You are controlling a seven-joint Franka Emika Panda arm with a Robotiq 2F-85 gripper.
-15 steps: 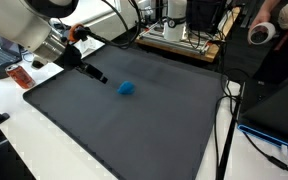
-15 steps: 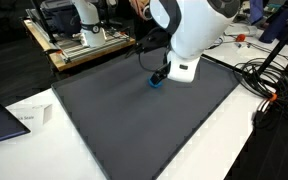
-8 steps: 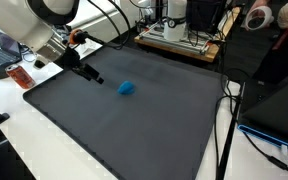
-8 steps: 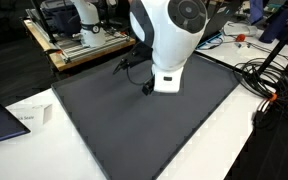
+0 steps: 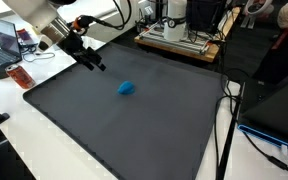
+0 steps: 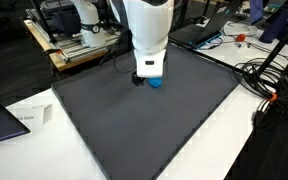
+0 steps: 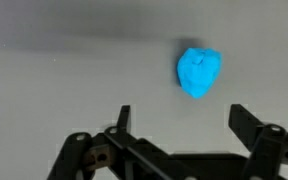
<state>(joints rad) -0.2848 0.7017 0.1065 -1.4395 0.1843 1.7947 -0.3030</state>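
Blue and crumpled-looking, a small soft lump (image 7: pixel 199 72) lies on a dark grey mat (image 5: pixel 134 130) that covers most of a white bench (image 5: pixel 24 135). It is the only thing on the mat. The robot arm's black pincer (image 7: pixel 181 118) hangs above the mat with its two fingers spread wide apart and nothing between them. In the wrist view the lump sits just ahead of the pincer, beyond the fingertips and apart from both, nearer one finger than the other rather than centred in the gap. In both exterior views the pincer (image 5: pixel 96 65) is tilted toward the mat, with the lump (image 5: pixel 127 88) near it and lower, resting flat on the mat. In an exterior view from the opposite side, the arm's white body stands over the spot, and the lump (image 6: pixel 155 83) peeks out just beside the pincer (image 6: pixel 138 80). Away from the pincer, off the mat's edge, a small red object (image 5: pixel 21 77) lies on the bench. The step in hand looks like an approach to the lump, with no contact made. A next move would call for shifting sideways until the lump is centred between the fingers, then lowering until they straddle it before they come together.
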